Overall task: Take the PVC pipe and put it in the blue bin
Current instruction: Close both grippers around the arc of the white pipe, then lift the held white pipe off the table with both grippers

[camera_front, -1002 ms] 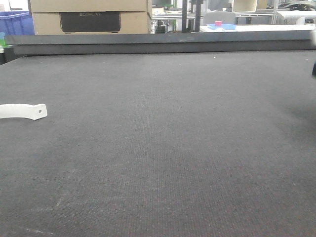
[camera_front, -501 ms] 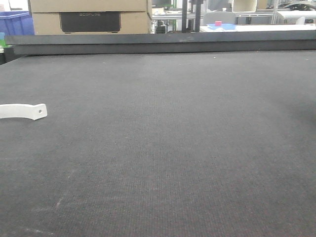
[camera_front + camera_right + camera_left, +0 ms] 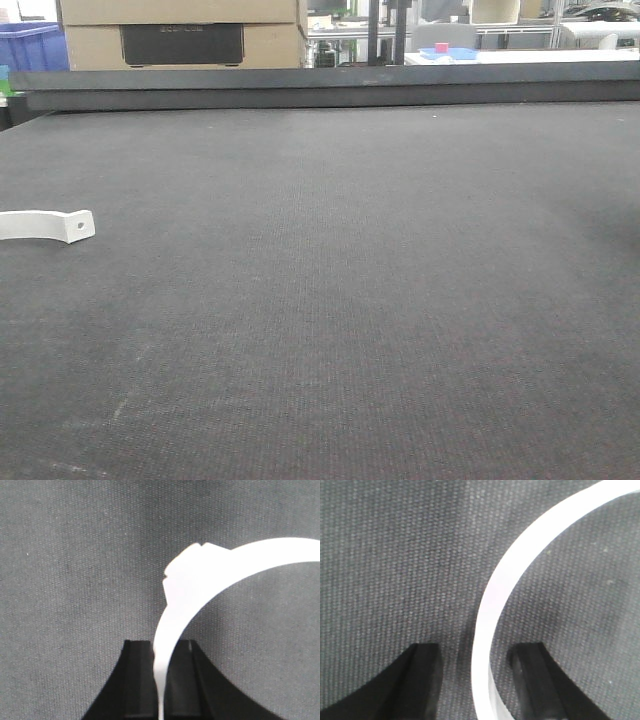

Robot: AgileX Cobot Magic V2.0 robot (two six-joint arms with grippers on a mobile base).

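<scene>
A white curved PVC pipe piece lies on the dark mat. My left gripper is open and low over it, with one black finger on each side of the strip and gaps on both sides. My right gripper is shut on the thin end of a second white curved PVC piece, which arcs up and to the right above the mat. In the front view a flat white PVC end with a small hole shows at the left edge. Neither gripper appears there. A blue bin stands behind the table at the far left.
The dark woven mat covers the whole table, with a raised dark rail along its far edge. Cardboard boxes and a small blue tray holding a pink block stand behind the rail.
A dark shape at the right edge of the front view a second ago is gone. The white piece at the left has not moved.
</scene>
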